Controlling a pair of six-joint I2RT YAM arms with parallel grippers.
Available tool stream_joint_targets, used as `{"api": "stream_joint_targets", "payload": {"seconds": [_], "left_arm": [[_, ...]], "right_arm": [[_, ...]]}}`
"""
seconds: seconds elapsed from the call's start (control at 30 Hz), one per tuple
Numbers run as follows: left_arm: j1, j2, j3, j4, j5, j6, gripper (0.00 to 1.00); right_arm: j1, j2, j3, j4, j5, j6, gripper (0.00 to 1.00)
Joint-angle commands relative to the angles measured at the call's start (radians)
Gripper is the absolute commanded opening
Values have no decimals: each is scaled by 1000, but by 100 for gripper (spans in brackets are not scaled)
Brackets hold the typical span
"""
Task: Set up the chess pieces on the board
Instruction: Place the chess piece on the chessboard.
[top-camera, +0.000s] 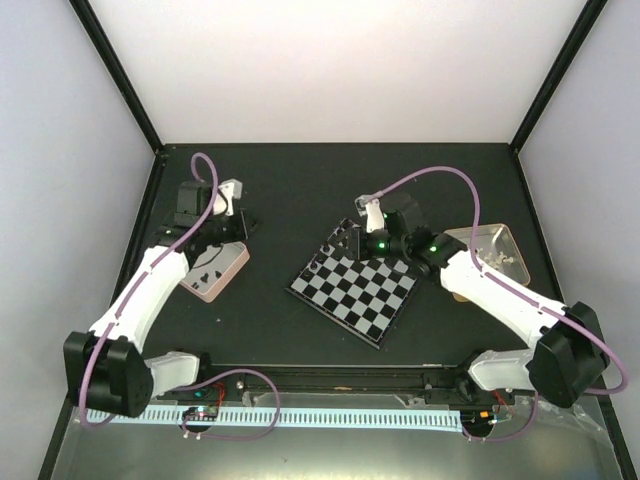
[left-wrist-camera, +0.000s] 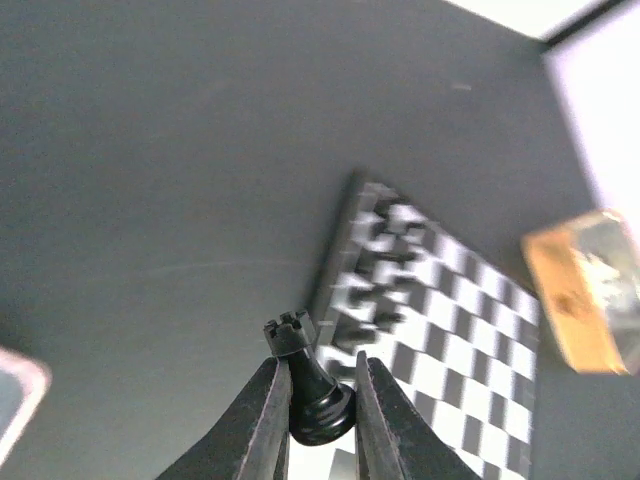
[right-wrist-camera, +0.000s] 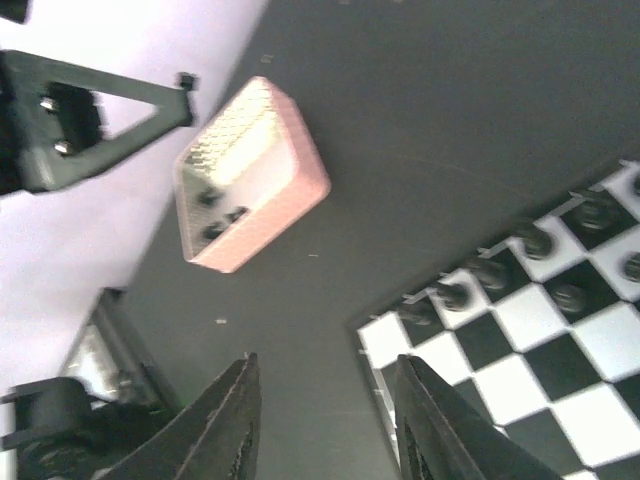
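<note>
Pale walls and a dark frame close in the black desk (top-camera: 300, 180) on three sides. The board (top-camera: 352, 290) lies turned at an angle near the middle, one corner pointing at the arm bases. Black pieces (top-camera: 335, 252) stand in a row along its far-left edge, with most squares bare. A pink tin (top-camera: 212, 268) with black pieces inside sits left of the board. A gold tin (top-camera: 490, 255) holding pale pieces (top-camera: 497, 258) sits right of it, partly under the right arm.

The left gripper (left-wrist-camera: 316, 385) hangs near the pink tin's far end, clenched on a black rook (left-wrist-camera: 300, 350) that tilts out crown first past its fingertips. Bare desk stretches between it and the board's left edge. The right gripper (right-wrist-camera: 325, 400) hovers at the board's far corner, jaws apart with nothing between them, just beside the row of black pieces.
</note>
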Motion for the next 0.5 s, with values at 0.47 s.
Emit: {"api": "stream_joint_targets", "payload": {"seconds": [0.47], "left_arm": [[-204, -157, -3, 455, 788, 172, 17]], "right_arm": [[13, -46, 180, 211, -442, 174, 48]]}}
